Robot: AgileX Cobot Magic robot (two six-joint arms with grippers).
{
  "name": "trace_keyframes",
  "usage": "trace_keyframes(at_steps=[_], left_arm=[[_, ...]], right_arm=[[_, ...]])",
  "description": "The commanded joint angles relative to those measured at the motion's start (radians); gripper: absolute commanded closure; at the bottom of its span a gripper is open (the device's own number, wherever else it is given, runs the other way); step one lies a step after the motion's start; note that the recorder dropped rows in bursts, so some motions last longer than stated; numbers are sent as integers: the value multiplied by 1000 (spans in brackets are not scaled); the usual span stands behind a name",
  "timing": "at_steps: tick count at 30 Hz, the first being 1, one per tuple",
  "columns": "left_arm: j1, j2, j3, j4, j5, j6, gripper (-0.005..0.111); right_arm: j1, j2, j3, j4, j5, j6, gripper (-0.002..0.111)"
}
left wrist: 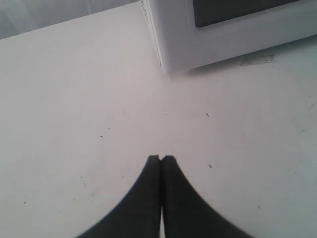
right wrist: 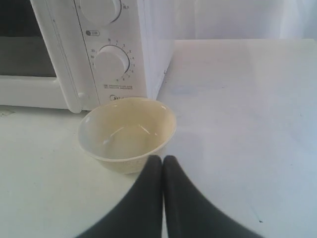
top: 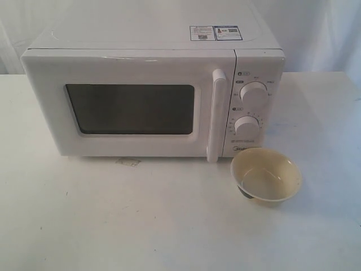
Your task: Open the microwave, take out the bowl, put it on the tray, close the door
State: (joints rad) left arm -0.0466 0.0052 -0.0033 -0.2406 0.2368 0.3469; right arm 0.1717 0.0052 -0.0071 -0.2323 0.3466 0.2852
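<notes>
Closed right claw (right wrist: pixel 162 159) hovers well back from bowl (right wrist: pixel 127 133).

Legible text on microwave (top: pixel 141 62)

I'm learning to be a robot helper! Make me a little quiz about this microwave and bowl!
1. True or false: the door of the microwave is open.
2. Where is the bowl? A) inside the oven. B) on the table, in front of the knobs. C) on top of the oven.
3. Fill in: the left gripper and the right gripper are both ____ (open or shut).

Key: 1 false, the door is closed. 2 B. 3 shut, and neither one holds anything.
</notes>
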Motion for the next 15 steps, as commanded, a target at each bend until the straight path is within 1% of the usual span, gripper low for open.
trace_keyframes(at_steps=[1, 4, 15], left_arm=[[0, -5, 3, -6, -3, -5, 107], [0, -5, 3, -6, -3, -5, 107], [0, -5, 3, -6, -3, -5, 107]], right_arm=[[-4, -5, 7, -7, 13, 7, 108], [-15, -5, 7, 20, 13, 9, 108], [-15, -5, 7, 22, 11, 9, 108]])
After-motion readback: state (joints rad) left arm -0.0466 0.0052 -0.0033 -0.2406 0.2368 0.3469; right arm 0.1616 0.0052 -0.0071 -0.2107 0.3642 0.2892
